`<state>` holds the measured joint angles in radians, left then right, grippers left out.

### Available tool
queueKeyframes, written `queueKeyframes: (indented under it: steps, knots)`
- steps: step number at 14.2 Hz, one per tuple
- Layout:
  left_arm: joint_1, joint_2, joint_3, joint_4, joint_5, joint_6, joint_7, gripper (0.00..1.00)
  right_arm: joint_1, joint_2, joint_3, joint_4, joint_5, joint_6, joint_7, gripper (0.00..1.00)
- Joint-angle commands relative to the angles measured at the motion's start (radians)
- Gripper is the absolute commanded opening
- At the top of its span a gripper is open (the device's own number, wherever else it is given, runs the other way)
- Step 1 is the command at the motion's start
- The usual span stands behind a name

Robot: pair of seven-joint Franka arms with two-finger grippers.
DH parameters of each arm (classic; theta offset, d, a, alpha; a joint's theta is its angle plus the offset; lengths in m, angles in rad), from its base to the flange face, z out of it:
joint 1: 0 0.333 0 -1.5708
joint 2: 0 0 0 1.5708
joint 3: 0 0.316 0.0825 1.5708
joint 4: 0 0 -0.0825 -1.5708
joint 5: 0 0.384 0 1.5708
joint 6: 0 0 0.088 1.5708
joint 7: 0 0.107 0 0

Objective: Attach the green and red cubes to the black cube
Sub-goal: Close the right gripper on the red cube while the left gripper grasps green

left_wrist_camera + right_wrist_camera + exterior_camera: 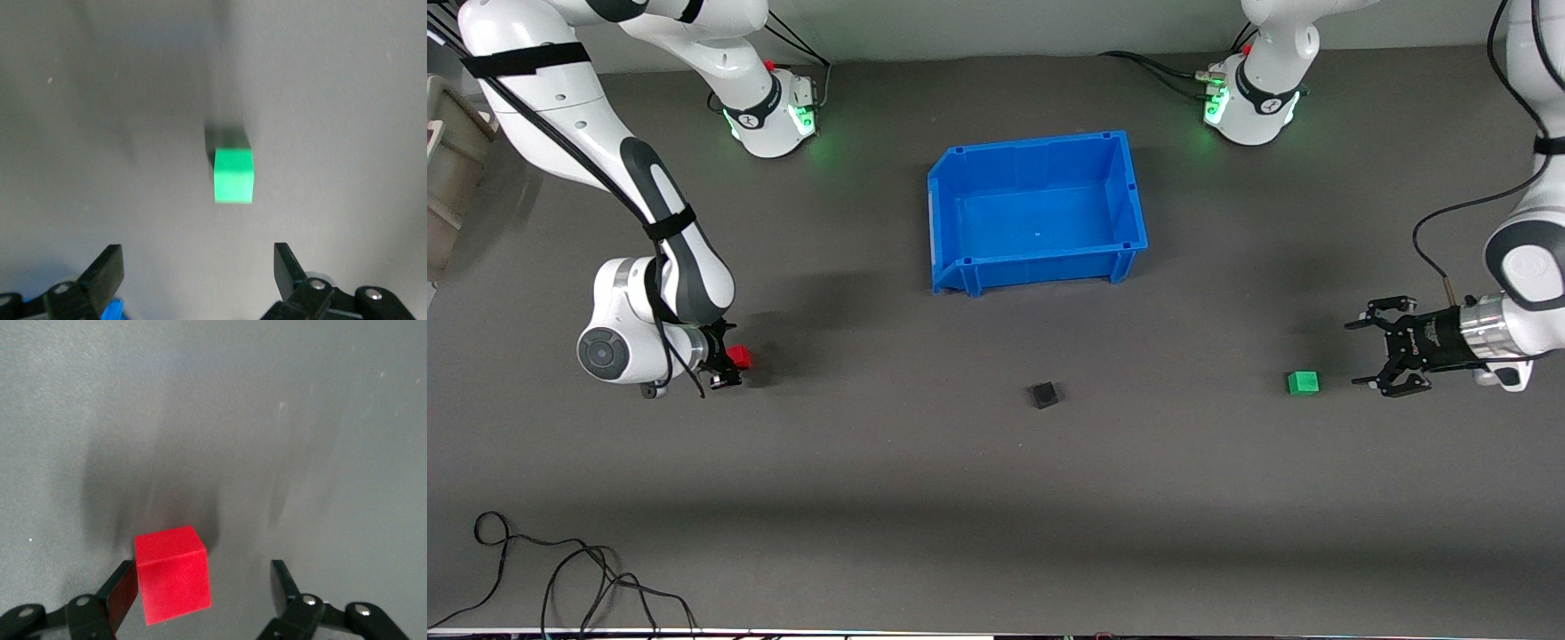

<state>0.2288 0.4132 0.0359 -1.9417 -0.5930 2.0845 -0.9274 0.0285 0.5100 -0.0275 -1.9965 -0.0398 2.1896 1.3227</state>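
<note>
The red cube sits on the table at the right arm's end. My right gripper is low around it and open. In the right wrist view the red cube lies between the fingers, against one finger, with a gap to the other. The green cube sits at the left arm's end. My left gripper is open and empty beside it, a short way off. In the left wrist view the green cube lies ahead of the open gripper. The black cube sits alone mid-table between them.
A blue bin stands empty, farther from the front camera than the black cube. Loose black cables lie near the table's front edge at the right arm's end. A beige box sits at that end's edge.
</note>
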Motion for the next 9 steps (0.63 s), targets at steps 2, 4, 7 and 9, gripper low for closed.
queueKeyframes:
  steps: [2,4,7,9]
  knots:
    - [0.0,0.051,-0.008,-0.059,-0.141,0.1,0.068,1.0,0.007,-0.004,0.001,0.005,-0.12,-0.001,0.024,0.87]
    - [-0.005,0.082,-0.008,-0.072,-0.172,0.138,0.14,1.0,0.01,-0.004,0.012,0.004,-0.111,-0.004,0.033,0.68]
    - [-0.013,0.113,-0.013,-0.072,-0.205,0.187,0.168,1.0,0.022,-0.002,0.021,0.01,-0.106,0.001,0.078,0.68]
    - [-0.017,0.133,-0.024,-0.068,-0.215,0.221,0.168,1.0,0.022,-0.004,0.021,0.01,-0.107,0.002,0.076,0.48]
